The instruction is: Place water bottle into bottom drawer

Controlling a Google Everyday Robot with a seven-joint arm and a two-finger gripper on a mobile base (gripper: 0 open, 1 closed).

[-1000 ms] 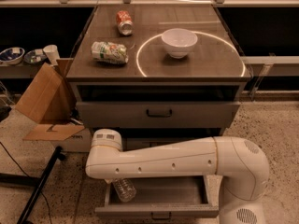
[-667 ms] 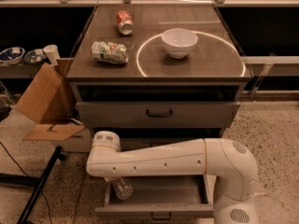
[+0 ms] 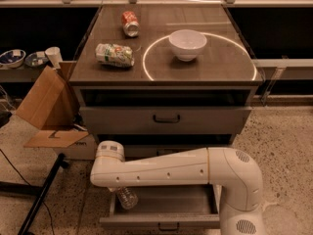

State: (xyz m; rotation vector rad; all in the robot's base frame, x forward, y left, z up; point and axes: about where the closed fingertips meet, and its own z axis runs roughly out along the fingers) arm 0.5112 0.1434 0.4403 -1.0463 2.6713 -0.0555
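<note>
The clear ribbed water bottle (image 3: 126,198) pokes out from under my white arm (image 3: 166,169), tilted over the left part of the bottom drawer (image 3: 166,221). That drawer is pulled out, a shallow grey tray with a small dark handle. My gripper (image 3: 119,189) hangs from the arm's left end, right above the bottle, and is mostly hidden by the arm. I cannot tell whether the bottle rests on the drawer floor or hangs just above it.
On the cabinet top lie a white-and-green container (image 3: 115,55), a red soda can (image 3: 130,23) and a white bowl (image 3: 187,44). The middle drawer (image 3: 166,118) is shut. A cardboard box (image 3: 46,106) stands to the left. A black stand leg (image 3: 41,192) crosses the floor.
My arm's elbow has drawn in slightly to the left. The bottle has stayed at nearly the same spot over the drawer's left part.
</note>
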